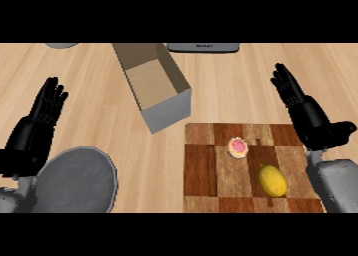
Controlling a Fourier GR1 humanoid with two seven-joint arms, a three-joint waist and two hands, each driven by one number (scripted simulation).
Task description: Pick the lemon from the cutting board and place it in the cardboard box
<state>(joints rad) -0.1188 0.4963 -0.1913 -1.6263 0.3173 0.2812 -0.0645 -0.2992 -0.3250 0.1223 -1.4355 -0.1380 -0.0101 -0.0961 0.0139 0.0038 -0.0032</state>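
You are looking down on a wooden worktop (86,90). The lemon (273,181) is lying on the cutting board (200,165), in its near right part, with nothing touching it.

A small round pink-topped item (239,147) is sitting on the same board, between the lemon and the cardboard box (169,112). What that item is cannot be made out. A grey plate (75,181) is lying at the lower left, well apart from the board.

The cardboard box is standing just beyond the board's far left corner, turned at an angle, its open top showing a brown interior. The lemon is lying outside it.

The left robot hand (28,137) is resting at the left, fingers straight and pointing up, released and grasping nothing. The right robot hand (317,125) is showing at the right in the same released pose, above the board's far right corner.

The right forearm is covering the board's right edge. The left forearm is overlapping the plate's left rim. The plate and the board are being cut off at the lower edge. Two grey objects (202,47) at the top edge are being cut off as well and cannot be identified.
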